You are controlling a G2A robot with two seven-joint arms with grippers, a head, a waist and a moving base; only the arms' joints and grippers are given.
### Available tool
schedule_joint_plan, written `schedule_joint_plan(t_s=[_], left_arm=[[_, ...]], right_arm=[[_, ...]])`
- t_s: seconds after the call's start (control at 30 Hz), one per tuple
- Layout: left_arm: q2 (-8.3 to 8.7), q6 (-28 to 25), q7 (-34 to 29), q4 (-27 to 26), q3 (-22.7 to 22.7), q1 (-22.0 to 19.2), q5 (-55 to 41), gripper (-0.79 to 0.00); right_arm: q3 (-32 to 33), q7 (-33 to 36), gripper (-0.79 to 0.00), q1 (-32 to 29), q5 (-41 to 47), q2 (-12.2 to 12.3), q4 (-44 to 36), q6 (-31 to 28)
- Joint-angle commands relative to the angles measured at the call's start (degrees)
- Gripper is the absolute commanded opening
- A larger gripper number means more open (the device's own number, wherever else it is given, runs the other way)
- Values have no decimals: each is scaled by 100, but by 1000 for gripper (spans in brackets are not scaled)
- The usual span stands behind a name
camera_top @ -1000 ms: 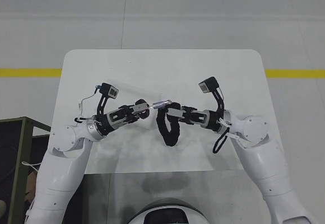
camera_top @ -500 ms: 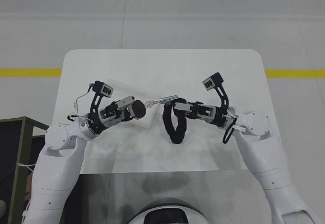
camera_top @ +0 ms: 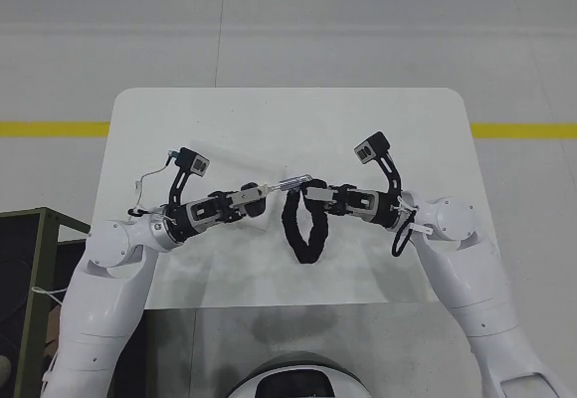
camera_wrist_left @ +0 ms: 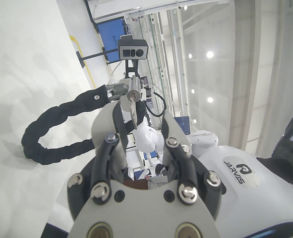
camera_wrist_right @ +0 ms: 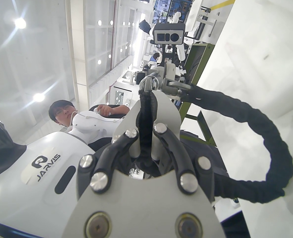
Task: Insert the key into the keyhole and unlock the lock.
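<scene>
Left wrist view: key (camera_wrist_left: 134, 115) is sitting in the keyhole of the lock (camera_wrist_left: 132, 94), long axis pointing straight back between the left fingers (camera_wrist_left: 103, 125), which are standing wide, not gripping it. Right fingers (camera_wrist_right: 167, 115) are clamping its black cable (camera_wrist_right: 245, 111), holding the lock over the counter (camera_top: 368, 109).

I see a silver key (camera_wrist_left: 134, 115) seated in the keyhole (camera_wrist_left: 134, 97) of the metal lock (camera_top: 290, 184), black sleeved chain (camera_top: 303, 234) looping over the surface (camera_top: 388, 119), one end clamped in my right end effector (camera_wrist_right: 148, 100)
</scene>
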Motion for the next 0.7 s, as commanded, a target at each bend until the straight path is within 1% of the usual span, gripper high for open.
schedule_joint_plan(t_s=[0.0, 0.27, 0.3, 0.37, 0.47, 0.67], left_arm=[[0, -49, 4, -17, 25, -17, 112, -785], [-3, -277, 59, -95, 92, -60, 477, -785], [1, -373, 66, -123, 86, -71, 631, -785], [11, -744, 109, -231, 84, -50, 1127, -785], [10, -1137, 242, -331, 101, 10, 1425, -785], [10, -1176, 237, -339, 106, 16, 1450, -785]], right_arm=[[12, 22, -785, -5, -3, 5, -10, 14], [90, 91, -785, -45, -50, 34, -83, 64], [103, 98, -785, -51, -46, 38, -91, 70], [133, 107, -785, -58, -34, 46, -103, 86], [166, 134, -785, -52, -24, 57, -96, 107], [194, 193, -785, -56, 1, 71, -109, 152]])
